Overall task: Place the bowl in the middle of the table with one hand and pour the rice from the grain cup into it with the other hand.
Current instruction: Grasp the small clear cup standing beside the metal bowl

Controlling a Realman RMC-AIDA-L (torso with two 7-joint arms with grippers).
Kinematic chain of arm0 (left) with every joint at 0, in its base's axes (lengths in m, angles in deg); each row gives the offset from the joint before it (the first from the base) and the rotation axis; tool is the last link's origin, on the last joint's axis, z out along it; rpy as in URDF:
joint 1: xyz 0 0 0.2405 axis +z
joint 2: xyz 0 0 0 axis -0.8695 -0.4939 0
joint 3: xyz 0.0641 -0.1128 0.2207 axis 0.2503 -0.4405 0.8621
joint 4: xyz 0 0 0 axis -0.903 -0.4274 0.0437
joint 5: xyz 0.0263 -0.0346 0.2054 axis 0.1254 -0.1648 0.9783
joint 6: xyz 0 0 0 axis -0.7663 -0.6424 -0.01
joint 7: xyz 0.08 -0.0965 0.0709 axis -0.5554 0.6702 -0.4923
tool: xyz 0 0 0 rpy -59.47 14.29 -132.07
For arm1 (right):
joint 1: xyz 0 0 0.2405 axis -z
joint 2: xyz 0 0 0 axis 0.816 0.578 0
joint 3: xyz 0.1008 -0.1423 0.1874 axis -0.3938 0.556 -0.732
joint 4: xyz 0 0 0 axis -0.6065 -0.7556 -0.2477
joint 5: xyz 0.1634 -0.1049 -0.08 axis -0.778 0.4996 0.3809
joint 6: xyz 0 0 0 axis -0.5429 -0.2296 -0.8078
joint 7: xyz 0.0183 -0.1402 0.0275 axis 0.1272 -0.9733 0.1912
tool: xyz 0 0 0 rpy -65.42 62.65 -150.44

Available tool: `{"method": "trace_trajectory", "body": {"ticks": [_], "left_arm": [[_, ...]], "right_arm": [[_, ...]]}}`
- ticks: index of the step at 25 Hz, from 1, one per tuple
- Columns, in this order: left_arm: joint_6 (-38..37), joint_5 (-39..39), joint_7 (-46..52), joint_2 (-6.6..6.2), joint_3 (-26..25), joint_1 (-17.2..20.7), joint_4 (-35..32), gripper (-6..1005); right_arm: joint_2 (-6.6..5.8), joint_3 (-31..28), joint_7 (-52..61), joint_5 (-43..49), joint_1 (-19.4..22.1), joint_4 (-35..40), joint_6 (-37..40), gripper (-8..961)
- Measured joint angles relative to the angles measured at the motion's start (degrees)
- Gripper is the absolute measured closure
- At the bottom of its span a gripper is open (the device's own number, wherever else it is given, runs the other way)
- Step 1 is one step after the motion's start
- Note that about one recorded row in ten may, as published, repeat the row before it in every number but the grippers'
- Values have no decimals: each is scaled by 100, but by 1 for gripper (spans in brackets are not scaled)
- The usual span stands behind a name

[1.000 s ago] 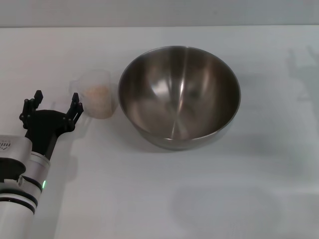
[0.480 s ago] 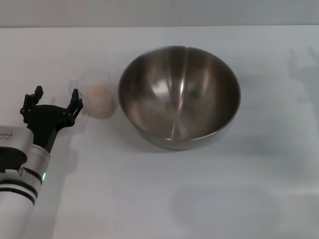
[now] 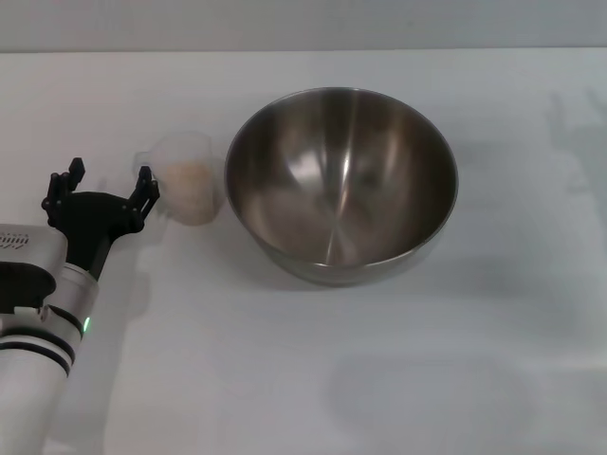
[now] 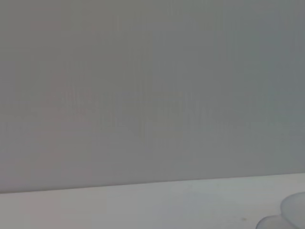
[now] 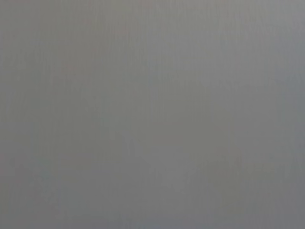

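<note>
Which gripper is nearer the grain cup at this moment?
Left. The left gripper is open just beside the grain cup, on the side away from the bowl, not touching it. The right gripper is out of view.

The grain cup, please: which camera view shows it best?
The head view: the whole grain cup stands beside the bowl, rice visible inside. The left wrist view catches only a rim sliver; the right wrist view shows none.

You have the bowl (image 3: 341,185), big shiny steel, upright and empty near the table's (image 3: 313,379) middle, toward its far edge. Just beside it on the left stands the grain cup (image 3: 185,178), clear plastic, upright, holding pale rice (image 3: 187,174).
</note>
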Motion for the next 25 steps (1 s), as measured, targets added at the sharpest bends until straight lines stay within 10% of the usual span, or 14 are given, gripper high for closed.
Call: {"method": "trace_trajectory", "body": {"ticks": [20, 25], "left_arm": [[185, -180, 301, -1, 58, -291, -230, 274], [185, -182, 310, 0, 62, -329, -249, 459]], "right_arm": [[-14, 0, 6, 0, -47, 1, -35, 448], [-15, 0, 6, 0, -48, 6, -34, 448]]}}
